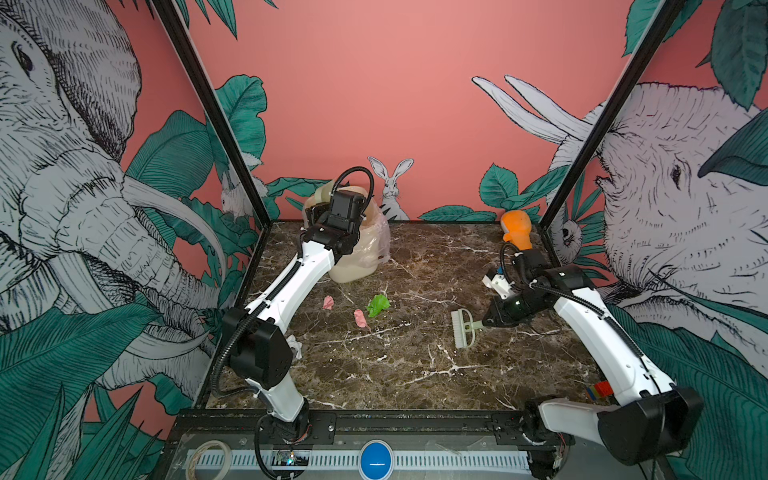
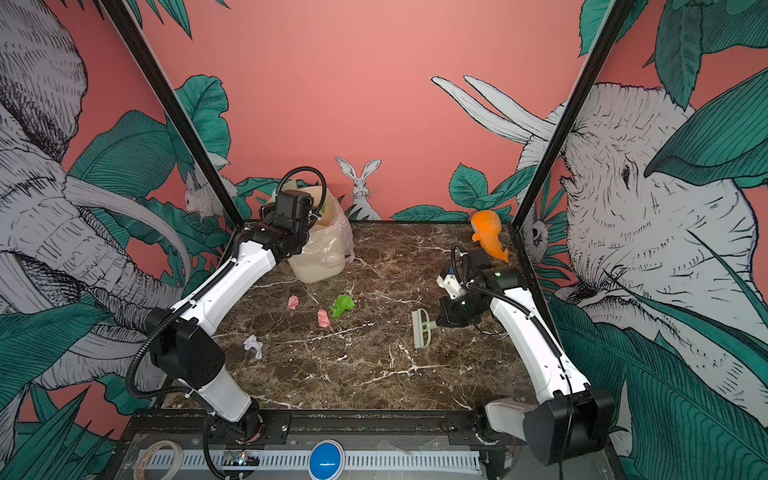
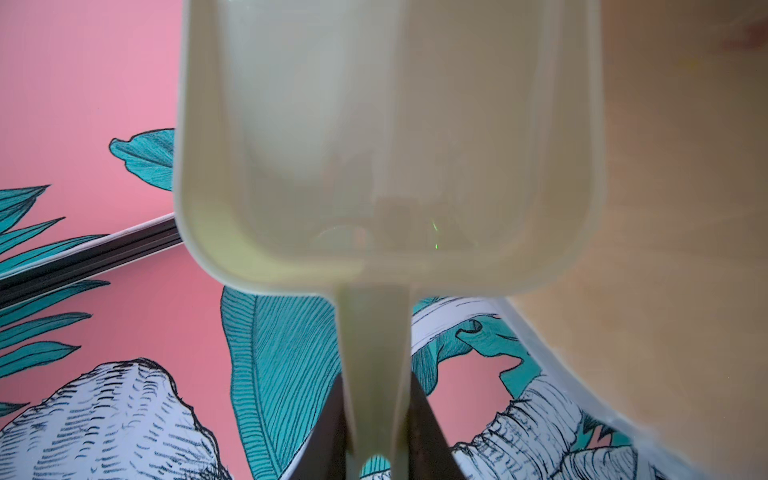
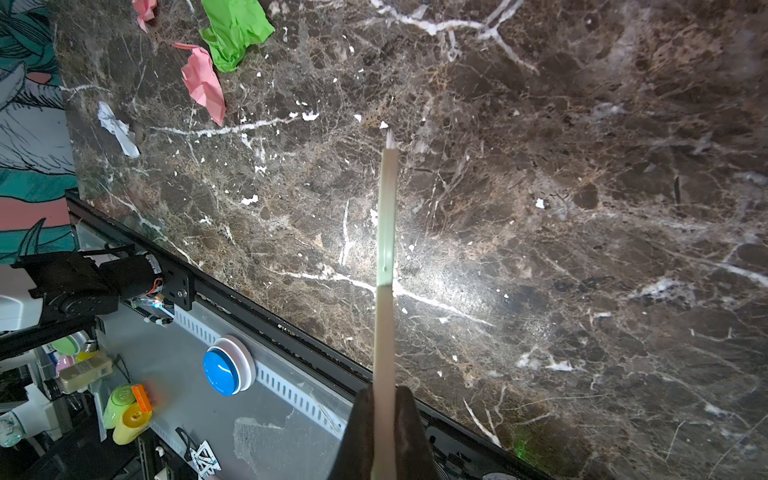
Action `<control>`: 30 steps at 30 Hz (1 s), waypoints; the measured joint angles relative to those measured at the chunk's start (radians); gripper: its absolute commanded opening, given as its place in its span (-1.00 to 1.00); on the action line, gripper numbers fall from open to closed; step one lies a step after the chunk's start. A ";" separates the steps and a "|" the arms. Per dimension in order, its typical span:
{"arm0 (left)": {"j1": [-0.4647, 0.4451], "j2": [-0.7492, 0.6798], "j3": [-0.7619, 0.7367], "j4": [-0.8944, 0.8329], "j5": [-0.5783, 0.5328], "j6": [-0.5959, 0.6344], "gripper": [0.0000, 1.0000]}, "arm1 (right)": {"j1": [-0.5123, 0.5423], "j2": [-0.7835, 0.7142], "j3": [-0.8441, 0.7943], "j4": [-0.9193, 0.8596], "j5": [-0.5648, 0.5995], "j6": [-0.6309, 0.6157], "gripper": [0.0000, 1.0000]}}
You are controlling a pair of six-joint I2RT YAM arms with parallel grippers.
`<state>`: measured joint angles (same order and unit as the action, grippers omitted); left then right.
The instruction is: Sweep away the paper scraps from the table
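Note:
On the table (image 1: 415, 374), paper scraps lie left of the middle: a green one (image 1: 378, 305), two pink ones (image 1: 328, 302) (image 1: 360, 318), and a white one (image 2: 253, 345) beside the left arm. The right wrist view shows the green (image 4: 235, 29), pink (image 4: 203, 81) and white (image 4: 116, 129) scraps too. My left gripper (image 3: 376, 386) is shut on the handle of the pale green dustpan (image 3: 386, 145), held up at the bin (image 1: 353, 266). To the right of the scraps, my right gripper (image 1: 484, 322) is shut on the handle of a small brush (image 1: 465, 328), held above the table.
The pale bin with a plastic liner (image 2: 320, 266) stands at the back left. An orange toy (image 1: 515, 232) lies at the back right corner. Black frame posts rise from both back corners. A blue button (image 1: 376, 459) and a tape roll (image 1: 208, 457) sit beyond the front edge.

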<state>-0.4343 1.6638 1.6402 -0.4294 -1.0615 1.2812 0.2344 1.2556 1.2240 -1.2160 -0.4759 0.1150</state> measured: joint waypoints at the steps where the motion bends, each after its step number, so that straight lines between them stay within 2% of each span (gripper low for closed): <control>1: 0.000 -0.004 0.000 0.007 -0.001 0.005 -0.95 | 0.000 0.001 0.002 0.001 0.000 0.000 -1.00; 7: 0.000 -0.015 -0.007 0.024 -0.001 0.012 -0.95 | 0.000 0.001 0.003 0.001 -0.005 -0.001 -1.00; 10: 0.000 -0.017 0.006 -0.014 0.013 -0.054 -0.95 | 0.000 0.001 0.003 0.002 -0.008 0.000 -1.00; 16: -0.017 -0.092 0.090 -0.202 0.146 -0.352 -0.91 | 0.021 0.002 0.003 0.039 -0.022 0.039 -1.00; 20: -0.052 -0.230 0.084 -0.299 0.296 -0.571 -0.89 | 0.123 0.031 0.003 0.118 -0.032 0.105 -1.00; 25: -0.106 -0.395 -0.026 -0.357 0.435 -0.787 -0.87 | 0.290 0.137 0.013 0.261 -0.033 0.204 -1.00; 30: -0.138 -0.480 -0.186 -0.409 0.576 -0.959 -0.86 | 0.380 0.241 0.069 0.443 -0.039 0.323 -1.00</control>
<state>-0.5724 1.1839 1.4544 -0.8379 -0.4850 0.3225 0.6144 1.4967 1.2926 -0.7727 -0.5144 0.4381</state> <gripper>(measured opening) 0.197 0.070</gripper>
